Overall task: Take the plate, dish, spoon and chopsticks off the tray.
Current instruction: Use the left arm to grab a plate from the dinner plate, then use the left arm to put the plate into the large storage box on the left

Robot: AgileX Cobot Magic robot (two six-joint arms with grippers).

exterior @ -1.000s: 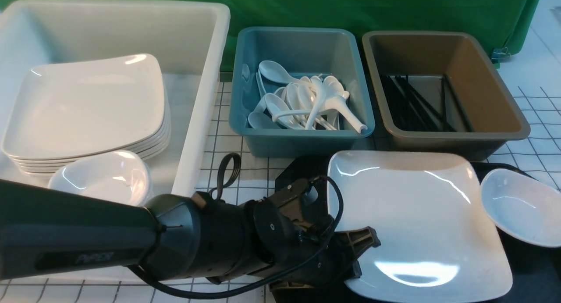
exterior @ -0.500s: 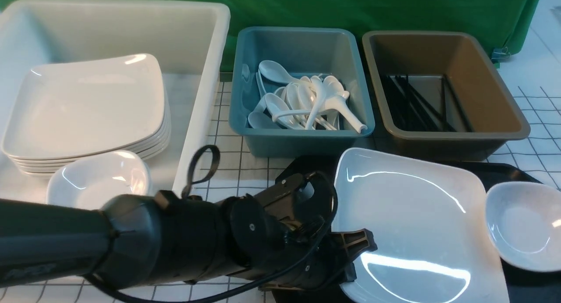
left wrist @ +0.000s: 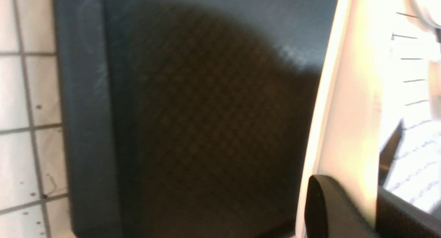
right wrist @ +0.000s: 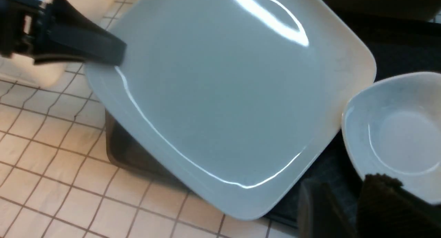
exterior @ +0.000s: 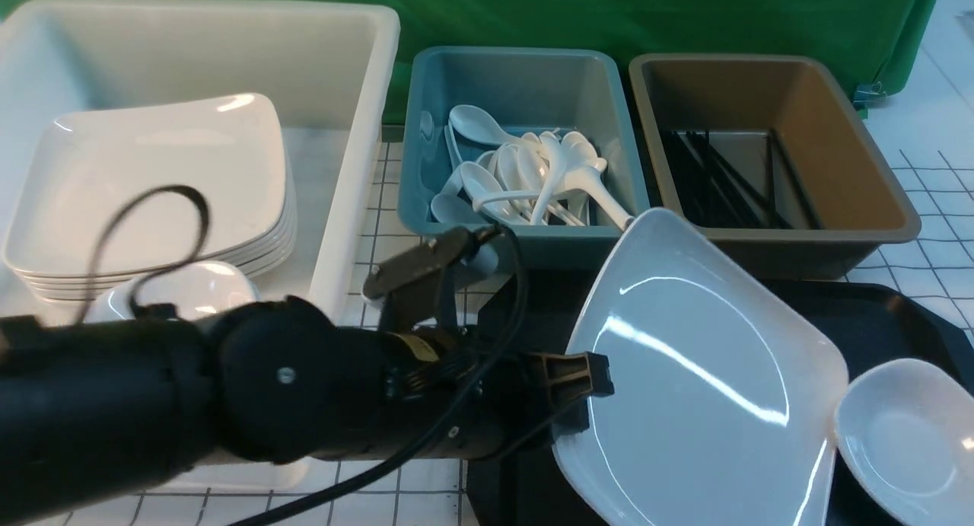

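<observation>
**Item 1. Right gripper (right wrist: 348,200).** Seen in its wrist view only. The dark fingers are part open above the tray, not touching the small glossy white shallow dish (exterior: 905,442), which is tilted over the tray's near right.
Risk: the hold on the slick rim is shallow, so the dish may slip out.

**Item 2. Left gripper (exterior: 590,400).** It is pinching the left edge of the large glossy white square plate (exterior: 700,389). The plate is raised and steeply tilted, with its right corner low and just beside the dish; whether they touch cannot be told.
Risk: held at a single edge, the plate could pivot or slide free. Its low corner could also knock the dish.

**Item 3. Big black diamond-textured plastic tray (exterior: 883,313).** It rests on the white gridded counter (exterior: 396,298). No spoon or chopsticks are seen on it.

**Item 4. Deep white tub (exterior: 342,168).** It holds stacked plates, far left.
Risk: the tilted plate could strike the tub's rim on the way in.

**Item 5. Teal tub (exterior: 525,77) and brown tub (exterior: 837,130).** These hold white spoons and black sticks respectively. The plate's far corner is close to the teal tub and may clip it.

**Changes since a second ago.**
- The plate lay flat on the tray; it is now lifted on its left.
- The left gripper has risen.
- The dish has come nearer.
- The tubs are unchanged.
</observation>
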